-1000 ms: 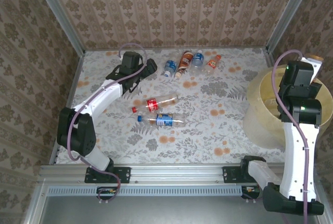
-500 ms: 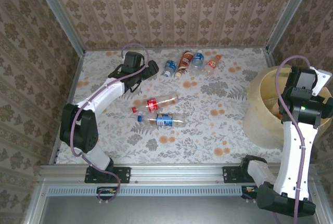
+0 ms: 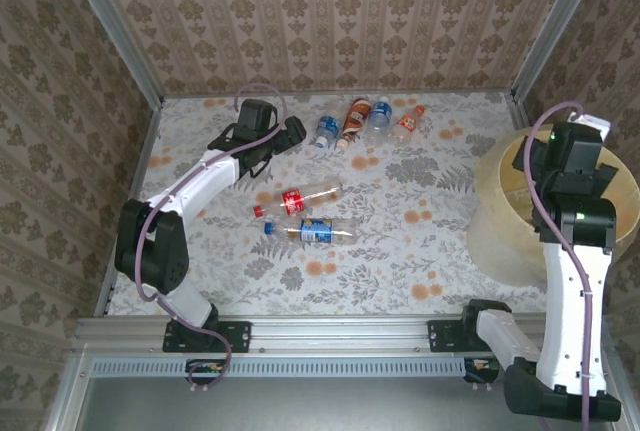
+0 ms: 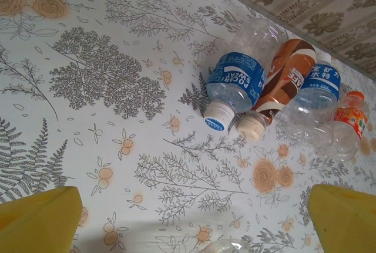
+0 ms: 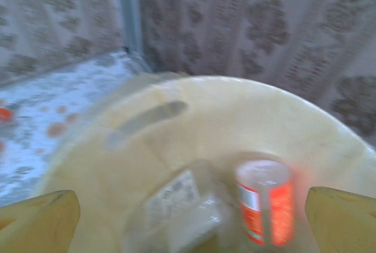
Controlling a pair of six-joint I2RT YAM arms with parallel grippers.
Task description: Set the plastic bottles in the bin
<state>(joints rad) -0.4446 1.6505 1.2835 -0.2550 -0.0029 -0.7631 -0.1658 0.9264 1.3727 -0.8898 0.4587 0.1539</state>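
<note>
left end effector [image 3: 288, 135]: fingers wide apart, empty, hovering near the far cluster.
right end effector [image 5: 191, 221]: spread wide, holding nothing, above the bin [image 3: 498, 173].
bottles: four packed touching at the far edge of the desk [image 3: 420, 251], pocari sweat bottle [image 4: 235, 80] nearest; red-label bottle [image 3: 305, 197] and blue-label bottle [image 3: 318, 231] mid-desk; some in the bin.
risk: closing on the pocari sweat bottle may pinch or nudge the brown bottle [image 4: 282, 80] touching it; round bodies likely roll.

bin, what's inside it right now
Inside the bin lie a red-labelled bottle and a clear crushed bottle with a pale label. The view is blurred, and whatever lies beneath them is covered.
</note>
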